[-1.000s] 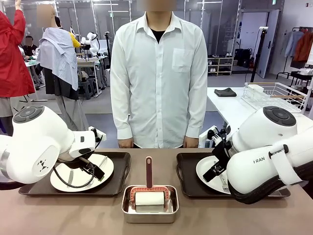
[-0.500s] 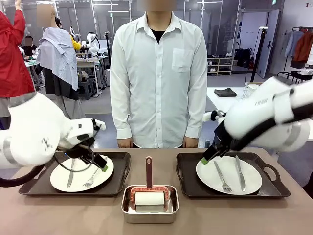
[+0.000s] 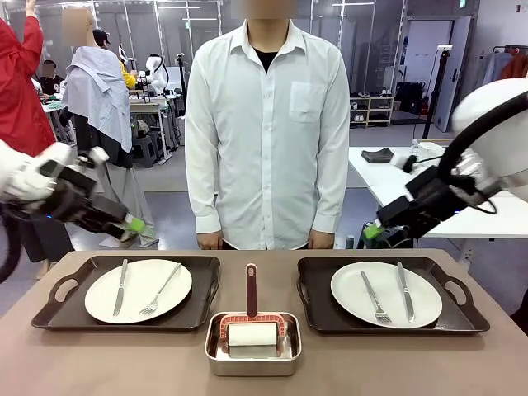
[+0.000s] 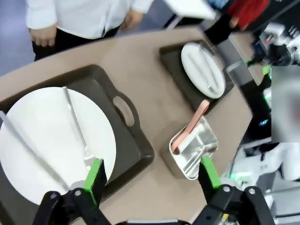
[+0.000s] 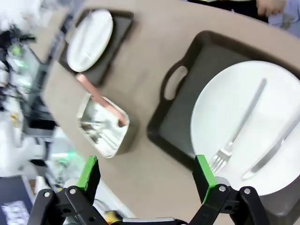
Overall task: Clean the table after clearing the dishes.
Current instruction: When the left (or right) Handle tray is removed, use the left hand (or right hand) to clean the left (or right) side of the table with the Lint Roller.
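Two white plates with a fork and a knife lie on dark handled trays on the brown table (image 3: 99,363). The left plate (image 3: 139,290) (image 4: 47,140) lies below my left gripper (image 3: 130,224) (image 4: 152,176), which hangs open and empty above the tray's far left. The right plate (image 3: 386,294) (image 5: 239,122) sits under my right gripper (image 3: 375,231) (image 5: 145,180), also open and empty, above the far edge of its tray (image 3: 462,312). Each wrist view shows the other plate farther off (image 4: 204,70) (image 5: 90,40).
A small steel pan (image 3: 252,342) (image 4: 194,150) (image 5: 103,124) holding a white roller with a pink handle stands between the trays near the front edge. A person in a white shirt stands at the far side, hands (image 3: 212,241) at the table's edge. A white table (image 3: 388,186) stands back right.
Both arms have risen and swung outward from low over the plates, the left to the left and the right to the right. The plates now show fully. Both grippers stay open.
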Robot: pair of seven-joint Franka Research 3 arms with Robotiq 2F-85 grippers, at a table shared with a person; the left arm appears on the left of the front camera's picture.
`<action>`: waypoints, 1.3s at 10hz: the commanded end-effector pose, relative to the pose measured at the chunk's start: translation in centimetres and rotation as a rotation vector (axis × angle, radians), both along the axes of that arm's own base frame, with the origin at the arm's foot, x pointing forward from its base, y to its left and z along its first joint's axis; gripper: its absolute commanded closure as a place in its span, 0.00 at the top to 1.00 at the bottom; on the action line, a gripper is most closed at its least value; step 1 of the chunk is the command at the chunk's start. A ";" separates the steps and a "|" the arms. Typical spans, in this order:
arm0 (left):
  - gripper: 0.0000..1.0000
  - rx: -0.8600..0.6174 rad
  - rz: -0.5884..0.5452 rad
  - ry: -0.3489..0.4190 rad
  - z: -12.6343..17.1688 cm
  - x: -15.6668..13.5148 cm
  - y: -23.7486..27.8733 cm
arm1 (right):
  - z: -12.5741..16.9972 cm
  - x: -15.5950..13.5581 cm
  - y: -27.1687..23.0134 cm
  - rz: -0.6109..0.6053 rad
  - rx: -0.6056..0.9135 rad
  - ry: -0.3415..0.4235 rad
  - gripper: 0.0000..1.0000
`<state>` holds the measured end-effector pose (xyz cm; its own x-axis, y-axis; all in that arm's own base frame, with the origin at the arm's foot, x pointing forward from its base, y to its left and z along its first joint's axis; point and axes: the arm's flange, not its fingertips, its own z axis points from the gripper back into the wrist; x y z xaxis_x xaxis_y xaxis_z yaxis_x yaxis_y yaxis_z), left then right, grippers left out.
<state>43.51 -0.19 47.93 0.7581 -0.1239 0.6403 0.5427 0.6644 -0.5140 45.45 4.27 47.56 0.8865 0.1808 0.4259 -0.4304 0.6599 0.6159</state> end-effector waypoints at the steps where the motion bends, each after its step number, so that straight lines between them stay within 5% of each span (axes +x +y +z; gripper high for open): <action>1: 1.00 -0.134 0.114 0.066 -2.1 -0.4 5.4 | -1.4 -1.9 -6.7 -0.192 0.246 0.067 1.00; 4: 1.00 -0.268 0.438 0.110 -4.4 -4.8 14.8 | -4.4 -8.2 -18.0 -0.509 0.455 0.054 1.00; 8: 1.00 -0.330 0.696 0.095 -4.8 -11.5 21.8 | -7.9 -15.9 -24.7 -0.745 0.569 0.053 1.00; 11: 1.00 -0.332 0.787 0.065 -4.5 -14.1 22.4 | -8.7 -17.0 -26.4 -0.805 0.578 0.047 1.00; 13: 1.00 -0.324 0.740 0.076 -4.1 -13.3 24.6 | -8.4 -16.6 -28.5 -0.822 0.570 0.084 1.00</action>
<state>30.45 24.17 44.15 0.6083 0.6108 0.5068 -0.0233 0.6520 -0.7579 29.23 -23.77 39.17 0.6877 -0.6985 0.1980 0.0790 0.3431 0.9360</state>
